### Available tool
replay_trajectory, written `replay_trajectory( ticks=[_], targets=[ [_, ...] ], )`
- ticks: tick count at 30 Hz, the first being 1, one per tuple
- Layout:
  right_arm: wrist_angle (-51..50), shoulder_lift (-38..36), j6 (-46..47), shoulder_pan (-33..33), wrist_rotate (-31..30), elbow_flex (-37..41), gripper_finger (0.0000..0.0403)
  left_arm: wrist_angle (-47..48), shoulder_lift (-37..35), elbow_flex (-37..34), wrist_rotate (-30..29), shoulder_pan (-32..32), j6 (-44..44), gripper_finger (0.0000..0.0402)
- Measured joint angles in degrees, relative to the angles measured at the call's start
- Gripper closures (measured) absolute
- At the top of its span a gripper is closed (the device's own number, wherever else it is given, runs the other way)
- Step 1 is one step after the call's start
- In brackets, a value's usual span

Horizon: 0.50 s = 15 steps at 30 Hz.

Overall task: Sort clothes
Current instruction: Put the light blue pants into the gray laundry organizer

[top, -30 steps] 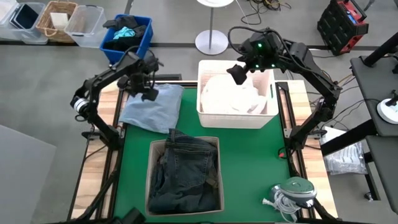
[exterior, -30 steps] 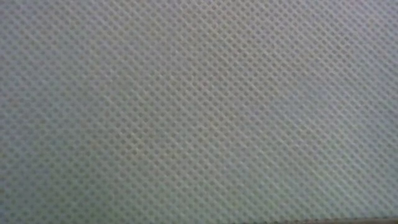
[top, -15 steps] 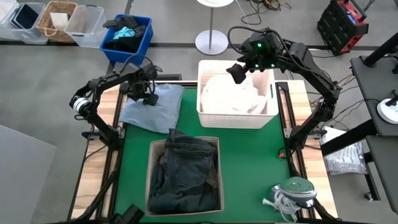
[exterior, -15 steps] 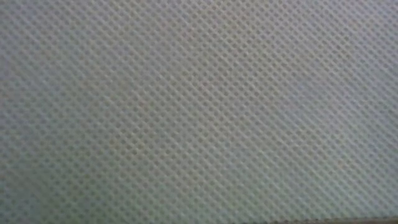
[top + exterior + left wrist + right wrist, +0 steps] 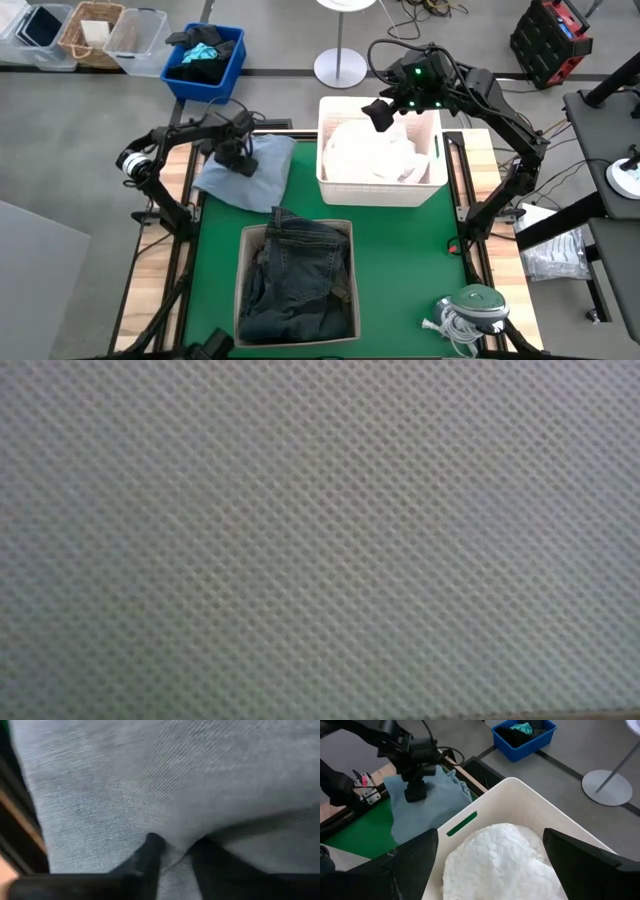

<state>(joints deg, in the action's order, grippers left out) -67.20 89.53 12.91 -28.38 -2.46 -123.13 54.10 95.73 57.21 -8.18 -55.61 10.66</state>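
A light blue shirt [image 5: 245, 182] lies spread on the table's far left part, partly on the green mat [image 5: 400, 270]. My left gripper [image 5: 238, 160] stands on it from above, shut on the cloth [image 5: 150, 780]. My right gripper [image 5: 380, 115] hovers open over the middle of the white bin's far side, touching nothing. White clothes [image 5: 495, 855] fill that bin. Dark denim jeans [image 5: 297, 275] lie in a beige bin [image 5: 243, 285] at the near middle. My left gripper pinches a small raised fold [image 5: 176, 854] of the light blue shirt between its two fingertips [image 5: 150, 851]. The fingers come from above, pointing down, near the shirt's far middle. The rest of the shirt lies flat and slack on the table.
A small blue bin [image 5: 205, 60] with dark and teal fabrics stands on the floor beyond the far left corner. A fine grey mesh surface [image 5: 320, 540] fills the low view. A round grey-green object [image 5: 478, 305] with a cable sits at the near right.
My left gripper has come down onto the light blue shirt, shifting slightly toward the table's near edge, and its arm has lowered.
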Motion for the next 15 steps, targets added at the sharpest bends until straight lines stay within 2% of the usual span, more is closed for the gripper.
replay_trajectory(
  ticks=[2, 3, 8, 15],
  targets=[
    [0.0, 0.0, 0.0, 0.0, 0.0, 0.0, 0.0051, -0.6, 1.0, -0.5, 1.5, 0.0, -0.6, 0.0369],
    [0.0, 0.0, 0.0, 0.0, 0.0, 0.0, 0.0051, -0.6, 1.3, -0.5, 1.9, 0.0, -0.7, 0.0384],
    [0.2, 0.0, 0.1, 0.0, 0.0, 0.0, 0.0051, 0.0, -0.2, 0.4, 4.0, 0.3, -1.7, 0.0398],
    [0.3, 0.0, 0.1, 0.0, -0.1, 0.0, 0.0051, 4.2, -9.4, 4.4, 5.6, 0.8, -1.5, 0.04]
  ],
)
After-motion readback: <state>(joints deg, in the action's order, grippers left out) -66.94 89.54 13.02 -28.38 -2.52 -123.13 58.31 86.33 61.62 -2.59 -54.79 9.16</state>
